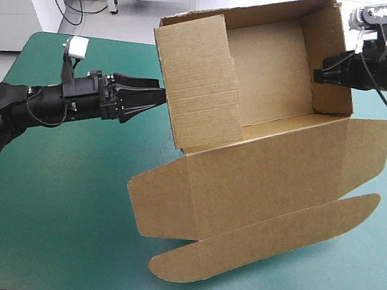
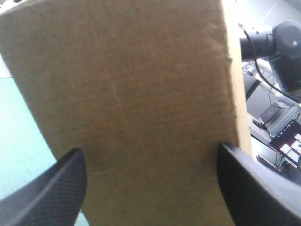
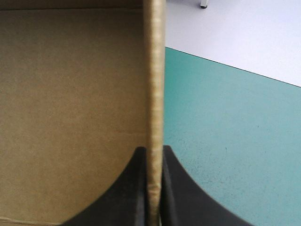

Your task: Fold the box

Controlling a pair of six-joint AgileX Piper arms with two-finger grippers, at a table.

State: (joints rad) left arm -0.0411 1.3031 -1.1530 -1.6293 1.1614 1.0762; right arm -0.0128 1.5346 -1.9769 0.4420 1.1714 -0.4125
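High view: the brown corrugated-board box (image 1: 263, 162), an open tray with its walls raised and its lid flat, is held tipped up over the far half of the teal-green table cover (image 1: 63, 199). Its open side is turned up toward the robot, and the lid with its rounded tuck flap (image 1: 258, 251) slopes down toward the near edge; the flap's lowest curve probably rests on the cover, though that is hard to tell from above. The right gripper (image 1: 321, 69) comes in from the right and pinches the tray's right-hand wall (image 1: 335, 57). The left gripper (image 1: 158, 98) lies level on the opposite side, its tips at the outer face of the left-hand wall (image 1: 195, 80), so the tray's long axis runs from one gripper to the other and the box sits straight ahead of the left one. Left wrist view: the left gripper (image 2: 150, 149) has its black fingers (image 2: 51, 193) wide apart, holding nothing, and the wall's plain outer face (image 2: 131, 94) fills the space ahead between them, which the high view leaves doubtful. Right wrist view: the right gripper (image 3: 153, 153) is all but closed on the wall's thin edge (image 3: 154, 70), with the tray's interior to one side and bare cover (image 3: 225, 141) to the other. I judge that the next push or tuck falls to the free left gripper, since the right is the box's only hold.
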